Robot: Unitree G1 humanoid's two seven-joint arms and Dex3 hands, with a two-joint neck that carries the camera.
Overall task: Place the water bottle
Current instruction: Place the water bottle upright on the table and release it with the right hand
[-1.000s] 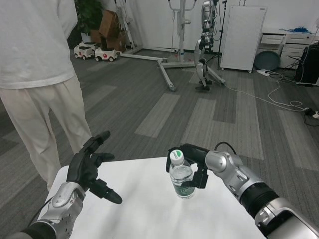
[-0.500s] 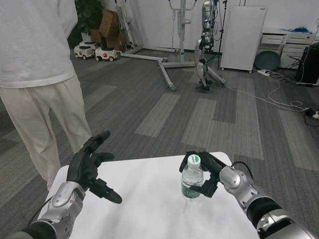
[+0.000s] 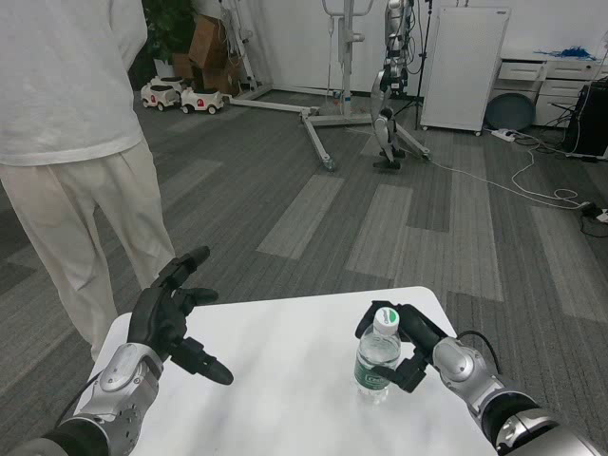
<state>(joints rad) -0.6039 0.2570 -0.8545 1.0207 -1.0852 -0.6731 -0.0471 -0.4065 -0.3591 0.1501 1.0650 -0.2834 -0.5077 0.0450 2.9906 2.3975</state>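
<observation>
The right hand (image 3: pixel 410 344) is closed round the water bottle (image 3: pixel 377 356) from the bottle's right side, fingers wrapped about its shoulder and upper body just under the white cap. The bottle stands upright — its long axis vertical — on the right half of the white tabletop (image 3: pixel 285 370), nearer the right edge than the middle and a little short of the far edge. Its base seems to rest on the surface, though the view does not settle whether it is fully down or a hair above. So the bottle lies directly in the right hand's hold, to that hand's left; letting go would mean opening the fingers and drawing away rightward without tipping it.

The left hand (image 3: pixel 171 318) hovers over the far-left corner of the tabletop, fingers spread and holding nothing — well apart from the bottle, and much the farther of the two.

Beyond the far-left corner a person (image 3: pixel 76 142) in pale clothes stands on the grey floor.
</observation>
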